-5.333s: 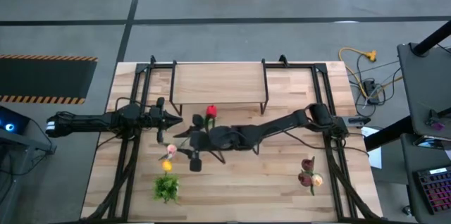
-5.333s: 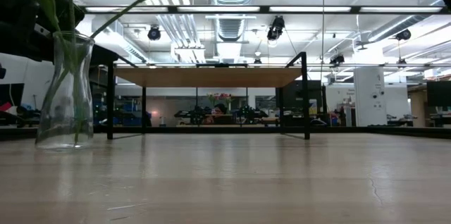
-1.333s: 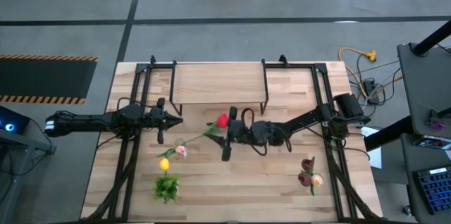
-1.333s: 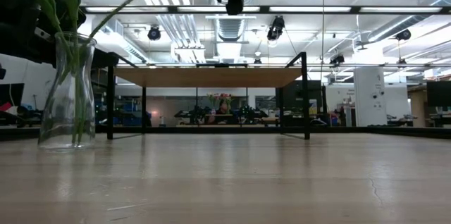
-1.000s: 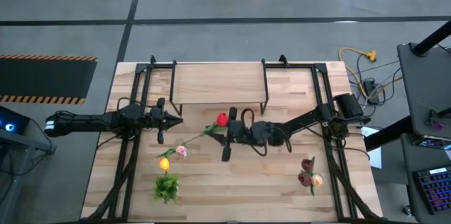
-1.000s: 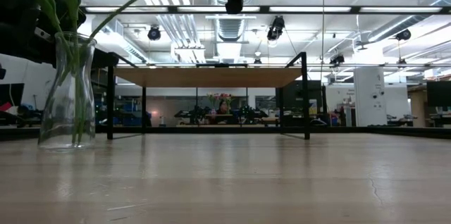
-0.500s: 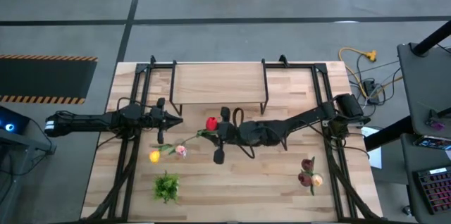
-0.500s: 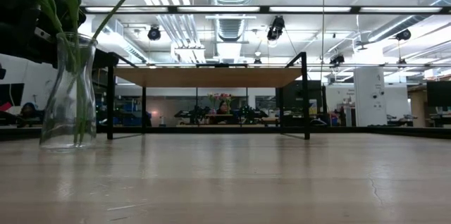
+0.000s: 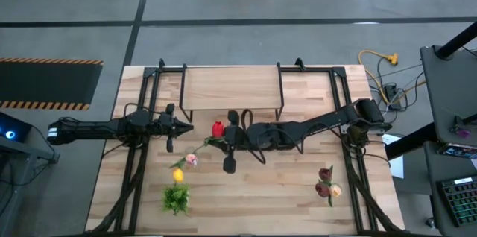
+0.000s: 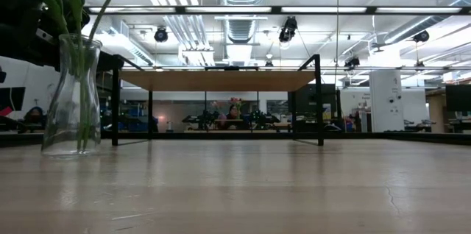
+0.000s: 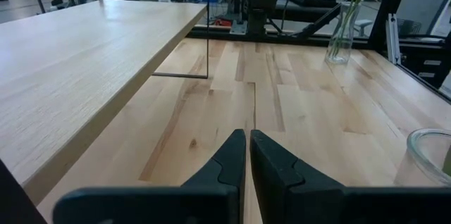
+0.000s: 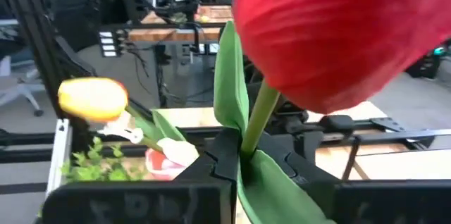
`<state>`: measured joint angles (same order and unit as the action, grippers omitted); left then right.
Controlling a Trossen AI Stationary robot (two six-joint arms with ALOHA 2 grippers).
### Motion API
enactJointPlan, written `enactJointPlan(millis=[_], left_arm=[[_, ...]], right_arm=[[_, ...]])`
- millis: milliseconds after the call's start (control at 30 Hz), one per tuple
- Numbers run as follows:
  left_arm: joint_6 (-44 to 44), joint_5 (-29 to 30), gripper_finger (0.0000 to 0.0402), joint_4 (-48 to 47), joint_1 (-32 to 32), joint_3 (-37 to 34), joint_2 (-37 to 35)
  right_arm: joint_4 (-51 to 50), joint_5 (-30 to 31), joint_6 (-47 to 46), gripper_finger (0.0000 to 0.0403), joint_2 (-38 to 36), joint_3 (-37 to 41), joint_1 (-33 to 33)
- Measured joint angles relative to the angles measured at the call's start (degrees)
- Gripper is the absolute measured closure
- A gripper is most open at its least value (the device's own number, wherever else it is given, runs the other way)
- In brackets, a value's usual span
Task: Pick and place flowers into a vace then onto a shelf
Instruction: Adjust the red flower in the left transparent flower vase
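Note:
A red tulip (image 9: pixel 217 128) leans with its lower stem in the glass vase (image 10: pixel 70 94), next to a pink head (image 9: pixel 191 160) and a yellow head (image 9: pixel 177 174). My right gripper (image 9: pixel 222 135) reaches in from the table's right and is shut on the red tulip just under its head. The shelf (image 9: pixel 231 88) stands behind it at the far side. My left gripper (image 9: pixel 179 125) waits left of the vase, shut and empty. More tulips (image 9: pixel 326 185) stand near the right edge. My right gripper pinches the red tulip's stem (image 12: pixel 255 129) just below the head, together with a leaf, between its two fingers (image 12: pixel 215 160). The fingers come in about level from the table's right. The tulip slants, head high, with its lower stem down in the vase (image 10: pixel 81 79).
A bushy green tuft (image 9: pixel 176 198) sits near the front edge, below the vase. A second glass vase with stems (image 11: pixel 342 34) shows far off in the left wrist view. Black frame rails (image 9: pixel 134 162) run along both table sides. Bare wood lies between the vase and the right-hand tulips.
My right gripper has moved toward the table's left, carrying the red tulip head closer to the vase. In the low view it has left the top of the picture, and the stem in the vase stands steeper. The yellow head swung left and came back.

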<state>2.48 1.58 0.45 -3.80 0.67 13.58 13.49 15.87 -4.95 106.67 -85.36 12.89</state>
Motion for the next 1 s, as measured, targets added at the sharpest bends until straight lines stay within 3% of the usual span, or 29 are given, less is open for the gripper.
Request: enactJointPlan(millis=[400,600,900,1000], left_arm=[[-0.01,0.03,0.0396,0.01,0.00,0.00,0.00],[-0.02,0.04,0.0396,0.09,-0.01,0.00,0.62],[0.00,0.07,0.0396,0.15,-0.01,0.00,1.41],[-0.02,0.07,0.0396,0.17,-0.01,0.00,1.51]], right_arm=[[1.17,-4.30,-2.58,0.0390,2.08,-0.07,-2.02],[-1.74,-5.85,-2.13,0.0390,8.68,-6.82,-2.47],[-15.96,-5.89,-2.15,0.0388,13.90,-16.84,-2.85],[-20.43,-5.89,-2.46,0.0365,14.23,-19.81,-2.76]])
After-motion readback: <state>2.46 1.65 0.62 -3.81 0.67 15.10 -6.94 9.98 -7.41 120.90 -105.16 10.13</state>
